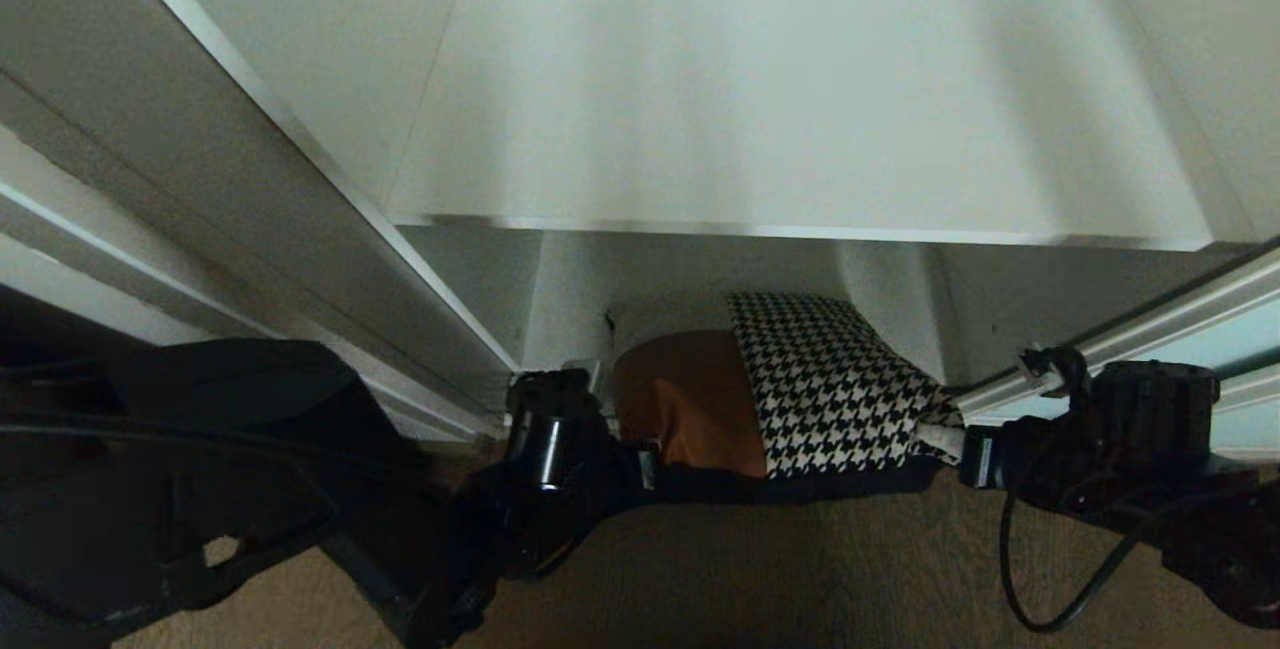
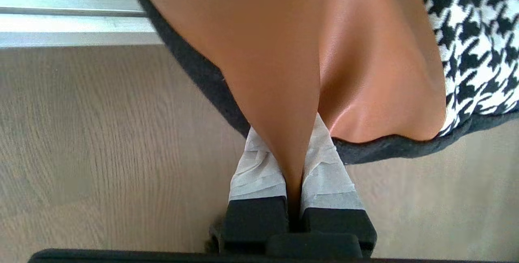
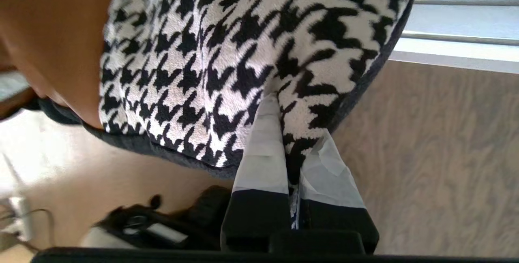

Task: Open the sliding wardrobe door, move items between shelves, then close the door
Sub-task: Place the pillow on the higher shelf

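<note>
Head view: one cushion [image 1: 790,384] hangs between two grippers at the open front of the white wardrobe, below the front edge of one white shelf [image 1: 800,129] and above the wood-grain floor [image 1: 800,569]. Its top sits below the shelf lip, so the walls of the lower compartment show above it, but whatever lies behind it is hidden; the lower compartment is in shadow but easy to make out. The left gripper [image 1: 640,464] holds the cushion's left lower corner, though its fingertips are masked by the dark arm. The right gripper [image 1: 945,439] holds the right lower corner. A strip of the sliding wardrobe door [image 1: 1150,329] enters at right, cut off by the picture's edge.

Left wrist view: two taped fingers [image 2: 257,165] are clamped together on a pinched fold of tan-brown leather.

Right wrist view: two taped fingers [image 3: 261,149] are clamped on the houndstooth edge, with fabric squeezed between them.

Cushion: the front is tan-brown leather on the left part and black-and-white houndstooth on the right, and a black border runs along the bottom seam.
</note>
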Controlling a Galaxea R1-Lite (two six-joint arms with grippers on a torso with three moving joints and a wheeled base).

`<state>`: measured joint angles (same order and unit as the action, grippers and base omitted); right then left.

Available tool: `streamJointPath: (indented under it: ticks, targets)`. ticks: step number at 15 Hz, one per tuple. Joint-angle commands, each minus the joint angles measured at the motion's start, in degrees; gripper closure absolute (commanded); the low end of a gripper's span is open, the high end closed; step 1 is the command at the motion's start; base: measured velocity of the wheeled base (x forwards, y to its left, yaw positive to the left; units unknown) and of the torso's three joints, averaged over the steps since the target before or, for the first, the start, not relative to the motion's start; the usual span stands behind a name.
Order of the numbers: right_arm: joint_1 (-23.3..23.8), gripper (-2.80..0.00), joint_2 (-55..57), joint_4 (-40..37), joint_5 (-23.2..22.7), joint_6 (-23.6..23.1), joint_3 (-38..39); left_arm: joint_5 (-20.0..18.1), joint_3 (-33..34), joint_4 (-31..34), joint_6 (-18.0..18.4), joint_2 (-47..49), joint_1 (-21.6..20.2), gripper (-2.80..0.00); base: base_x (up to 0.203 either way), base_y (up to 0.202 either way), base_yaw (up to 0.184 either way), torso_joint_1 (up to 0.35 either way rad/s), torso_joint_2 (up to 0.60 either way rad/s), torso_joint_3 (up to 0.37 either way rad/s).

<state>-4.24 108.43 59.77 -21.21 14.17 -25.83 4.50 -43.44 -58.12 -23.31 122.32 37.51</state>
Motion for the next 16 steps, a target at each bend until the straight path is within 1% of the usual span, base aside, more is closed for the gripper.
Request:
streamJointPath:
  ticks: [1,3,6,9,10,11,14,16]
  targets:
    - [-0.47,0.0,-4.91,0.46,-0.18,1.45,2.77,-0.87,1.82,3.67,-0.32,-5.81,0.02,0.0,0.0,0.0,0.0,0.0,0.0,0.0]
    - [-0.86,0.0,-7.6,0.52,-0.44,2.36,4.23,-0.76,2.68,6.86,-0.77,-8.93,0.07,0.0,0.0,0.0,0.0,0.0,0.0,0.0]
    - [-1.95,0.0,-12.47,0.31,-1.74,5.44,4.69,-0.65,4.1,10.64,-0.79,-14.54,0.47,0.0,0.0,0.0,0.0,0.0,0.0,0.0]
    - [-2.0,0.0,-16.71,-0.21,-3.05,6.51,5.26,-0.56,7.41,10.96,0.58,-16.09,0.5,0.0,0.0,0.0,0.0,0.0,0.0,0.0]
    - [-2.0,0.0,-18.0,-1.09,-3.11,6.67,5.63,-0.66,8.27,11.0,1.77,-16.31,0.54,0.0,0.0,0.0,0.0,0.0,0.0,0.0]
    - [-2.0,0.0,-18.77,-2.58,-3.2,6.79,5.65,-0.54,8.71,10.97,2.99,-16.48,0.58,0.0,0.0,0.0,0.0,0.0,0.0,0.0]
    - [-2.03,0.0,-20.68,-3.43,-3.23,6.76,6.52,-0.07,8.99,11.17,3.19,-19.67,1.03,0.0,0.0,0.0,0.0,0.0,0.0,0.0]
    - [-2.0,0.0,-22.81,-3.54,-4.39,6.82,7.54,0.04,8.99,11.03,4.39,-20.74,1.07,0.0,0.0,0.0,0.0,0.0,0.0,0.0]
